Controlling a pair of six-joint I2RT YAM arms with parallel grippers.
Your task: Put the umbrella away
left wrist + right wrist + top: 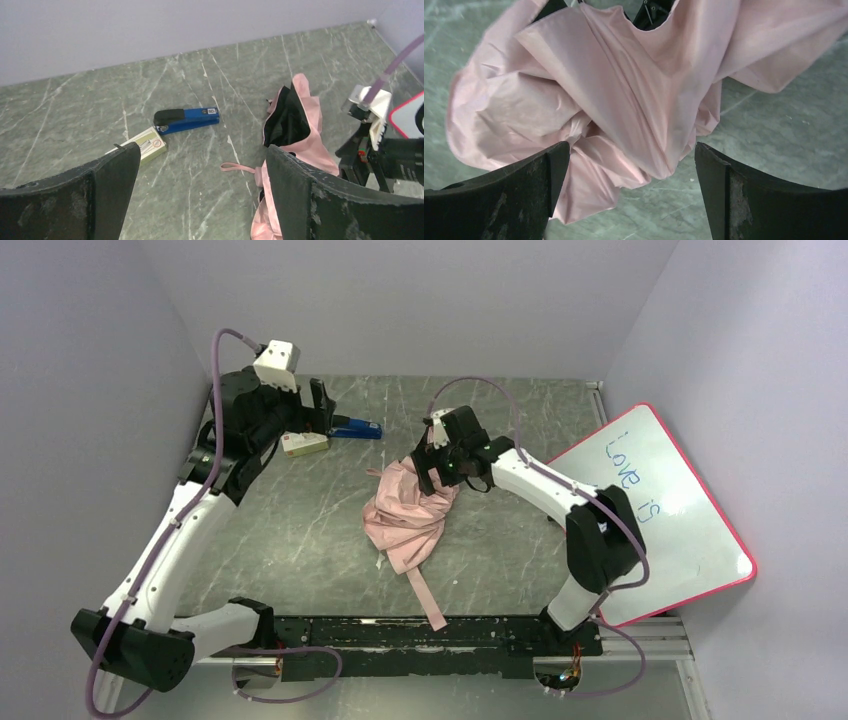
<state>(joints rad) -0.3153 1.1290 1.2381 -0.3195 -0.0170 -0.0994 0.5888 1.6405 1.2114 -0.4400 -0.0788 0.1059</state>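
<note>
The pale pink umbrella (408,518) lies crumpled on the grey marbled table (300,530) at the middle, its long pink strap (428,598) trailing toward the near edge. My right gripper (427,472) hovers over its far end, open and empty. In the right wrist view the pink fabric (599,100) fills the frame between and beyond the open gripper (631,190). My left gripper (322,408) is open and empty at the far left. In its wrist view (200,170) the umbrella (305,125) shows its black inside, with a small pink loop (240,167) beside it. The shaft and handle are hidden.
A blue and black stapler (355,428) and a small pale box (305,444) lie at the back left near my left gripper; both show in the left wrist view, stapler (186,120) and box (149,144). A red-framed whiteboard (650,510) leans at the right wall.
</note>
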